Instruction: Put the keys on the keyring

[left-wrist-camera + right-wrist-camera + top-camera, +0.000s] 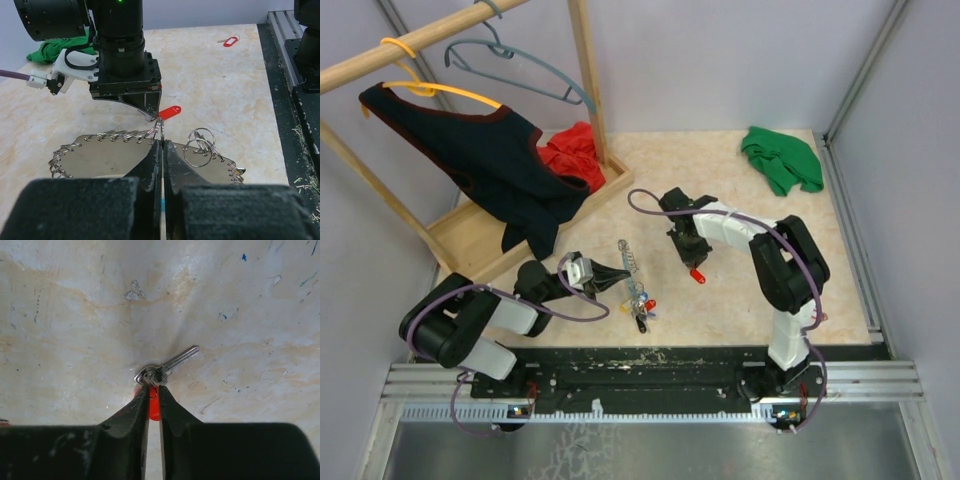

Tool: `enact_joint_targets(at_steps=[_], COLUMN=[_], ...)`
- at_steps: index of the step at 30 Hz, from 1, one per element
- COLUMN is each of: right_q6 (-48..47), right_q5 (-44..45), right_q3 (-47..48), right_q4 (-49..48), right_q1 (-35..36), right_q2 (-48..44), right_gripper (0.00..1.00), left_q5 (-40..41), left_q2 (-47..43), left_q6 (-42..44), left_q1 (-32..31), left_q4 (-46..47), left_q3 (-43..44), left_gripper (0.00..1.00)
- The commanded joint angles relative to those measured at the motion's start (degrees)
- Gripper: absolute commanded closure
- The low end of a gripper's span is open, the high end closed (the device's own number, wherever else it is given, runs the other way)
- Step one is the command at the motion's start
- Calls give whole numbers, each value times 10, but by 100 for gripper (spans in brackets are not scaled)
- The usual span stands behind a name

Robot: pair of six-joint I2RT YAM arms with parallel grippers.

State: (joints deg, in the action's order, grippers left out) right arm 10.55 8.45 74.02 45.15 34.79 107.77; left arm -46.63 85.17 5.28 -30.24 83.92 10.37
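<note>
Keyring point(120, 135) sat steadied in the shut left claw point(162, 145) while the narrow right claw point(151, 386) opened slightly around the red key point(180, 359) on the table.

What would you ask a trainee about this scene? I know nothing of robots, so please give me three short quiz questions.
1. True or false: the left gripper is shut on the keyring.
2. What colour is the head of the key lying between the parted tips of the right gripper? A green, B red, C blue.
3. Fill in the gap: by the robot's own sides, the green cloth lies in the far ___ corner of the table.

Key: 1 true; 2 B; 3 right.
</note>
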Motion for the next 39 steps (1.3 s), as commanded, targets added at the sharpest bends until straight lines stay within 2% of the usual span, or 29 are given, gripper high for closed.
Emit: enact_joint_targets(at_steps=[1, 4, 8, 18, 25, 29, 39], right_q6=[-5, -3, 5, 92, 167, 196, 226], right_q5=[-10, -22, -25, -2, -2, -6, 43], right_q3=[9, -23, -92, -316, -404, -422, -428], right_q4=[-18, -57, -138, -408, -527, -554, -543], right_q1=[9, 9, 9, 8, -5, -8, -11], right_q2=[-32, -76, -150, -310, -327, -318, -289], right_gripper=[83, 72, 65, 64, 65, 69, 72], left_q5=[-9, -7, -7, -7, -8, -8, -9], left_q2=[-11, -9, -5, 0, 2, 2, 4], left_q6=[7, 6, 3, -2, -7, -7, -9], left_q1=[0, 0, 0, 0, 0, 0, 0], left_q4=[25, 27, 34, 43, 49, 50, 51], left_q3=[12, 11, 11, 11, 11, 11, 11], left_gripper=[100, 100, 100, 100, 100, 100, 100])
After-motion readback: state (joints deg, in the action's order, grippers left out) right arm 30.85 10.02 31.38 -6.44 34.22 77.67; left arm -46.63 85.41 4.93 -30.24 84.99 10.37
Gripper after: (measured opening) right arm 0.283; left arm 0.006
